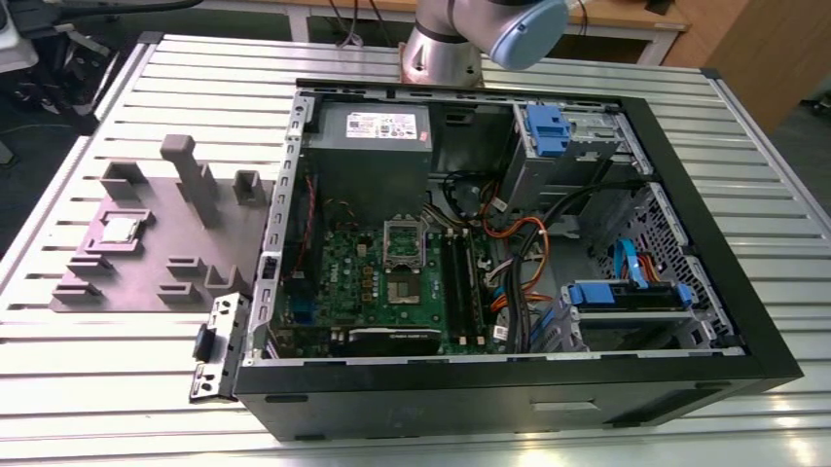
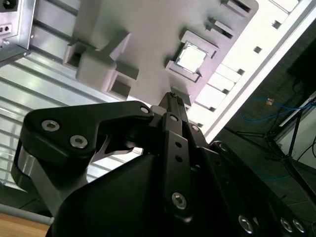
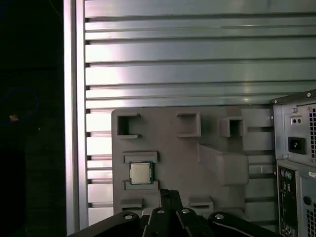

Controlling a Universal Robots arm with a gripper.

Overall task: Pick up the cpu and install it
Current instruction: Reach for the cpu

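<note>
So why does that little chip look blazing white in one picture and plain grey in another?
Most likely glare: in the second wrist view the cpu throws light back at the camera and washes out, like the table slats nearby; in the first wrist view it is evenly lit, grey with its rim readable; in the exterior view it is just pale.

The cpu (image 1: 121, 230), a small flat square chip with a silver-grey metal top and a darker rim, lies level and top side up in a shallow seat of the grey fixture plate (image 1: 130, 277). The plate sits on the slatted worktop (image 1: 78, 379), toward the exterior view's left. The chip rests free, well apart from the open computer case (image 1: 520, 389).
</note>
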